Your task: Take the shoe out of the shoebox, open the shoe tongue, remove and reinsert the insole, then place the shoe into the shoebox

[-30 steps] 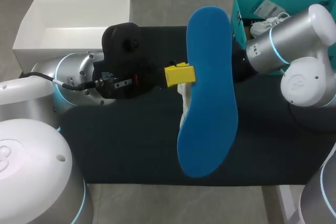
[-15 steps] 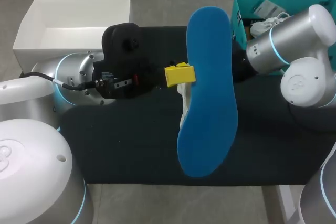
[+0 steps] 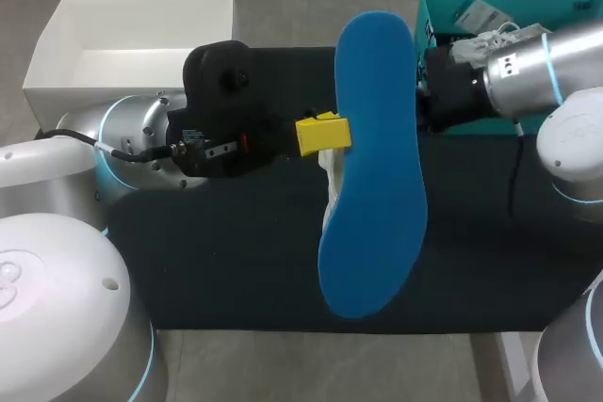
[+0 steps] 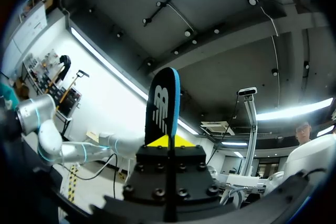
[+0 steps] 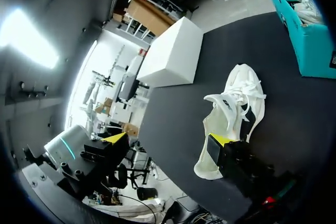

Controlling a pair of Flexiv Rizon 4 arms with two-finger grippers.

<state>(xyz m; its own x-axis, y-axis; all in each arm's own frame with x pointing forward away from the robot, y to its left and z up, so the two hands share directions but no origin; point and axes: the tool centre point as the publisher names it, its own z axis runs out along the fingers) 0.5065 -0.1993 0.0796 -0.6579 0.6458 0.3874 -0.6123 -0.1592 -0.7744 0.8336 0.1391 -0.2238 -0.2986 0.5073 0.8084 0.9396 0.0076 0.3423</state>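
Black mat (image 3: 236,261) covers the table from its left edge to its right edge. My left arm (image 3: 141,138) comes in over the left edge and lies level above the mat. My right arm (image 3: 537,72) comes in over the far right corner. White box (image 3: 141,54) stands open at the far left corner, just off the mat's far edge. Teal box (image 3: 429,25) stands at the far right corner, touching the mat's far edge, with something white and laced inside it, partly behind my right arm. Blue insole (image 3: 372,167) stands raised above the middle of the mat, its length running from the far edge toward the near edge. Left gripper (image 3: 323,134) is closed on one long edge of the insole. In the left wrist view the insole rises edge-on between the yellow tips, one tip pressed to each face. White shoe (image 5: 231,114) lies on the mat near its middle, opening upward, well apart from both boxes. From the head view most of it is hidden under the insole. Right gripper (image 5: 220,142) is well above the mat; contact with the shoe cannot be judged. It is open.
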